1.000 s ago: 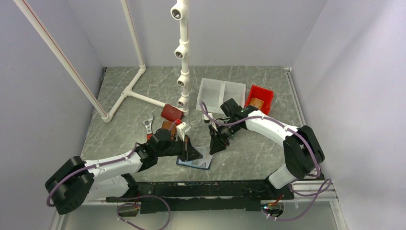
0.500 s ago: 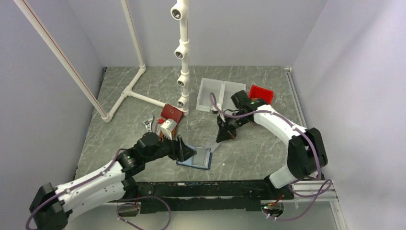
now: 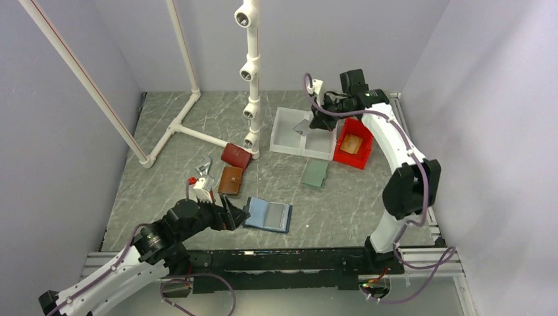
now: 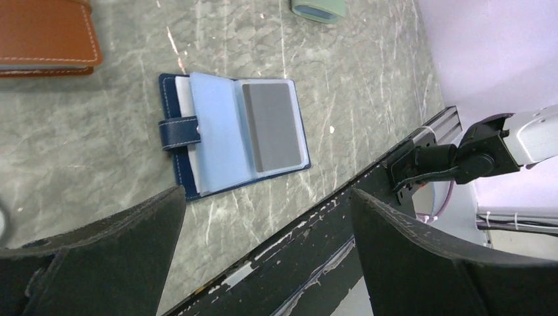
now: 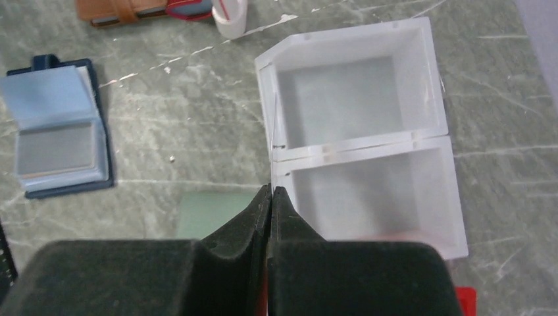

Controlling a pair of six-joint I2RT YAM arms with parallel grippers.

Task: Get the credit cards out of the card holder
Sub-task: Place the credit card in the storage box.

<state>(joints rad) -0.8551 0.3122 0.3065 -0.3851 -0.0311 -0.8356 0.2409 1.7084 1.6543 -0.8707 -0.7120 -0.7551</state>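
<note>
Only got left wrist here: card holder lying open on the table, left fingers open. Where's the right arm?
Observer: The right gripper is up over the white divided tray at the far side of the table.
Operator: Holding anything?
Observer: Yes, it is shut on a thin pale card, which shows edge-on in the right wrist view.
Operator: Any cards dropped off anywhere?
Observer: What looks like an orange-tan card lies in the red bin right beside the tray.
</note>
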